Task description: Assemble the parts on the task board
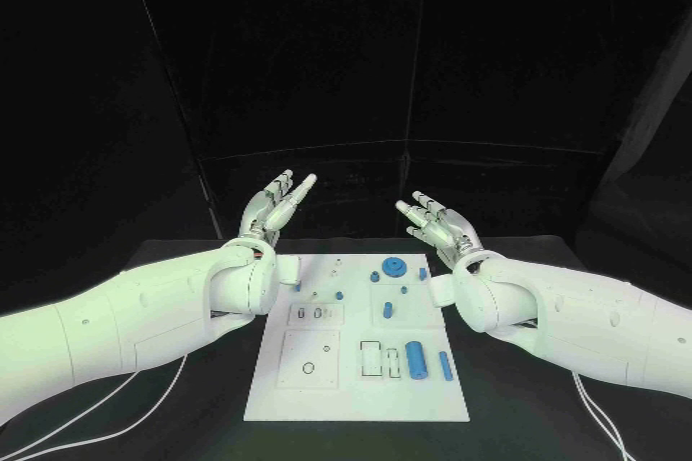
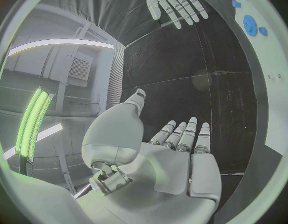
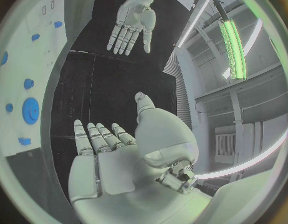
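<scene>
Silver left hand [image 1: 274,209] and silver right hand [image 1: 438,224] hover empty with fingers spread beyond the flat white task board [image 1: 355,401] carrying small blue parts [image 1: 415,359]

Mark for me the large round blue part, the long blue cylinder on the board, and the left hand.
Large round blue part [image 1: 391,264], head view: centre of its disc.
Long blue cylinder [image 1: 415,359], head view: middle of its length.
Left hand [image 1: 274,209], head view: palm, fingers spread, holding nothing.
</scene>
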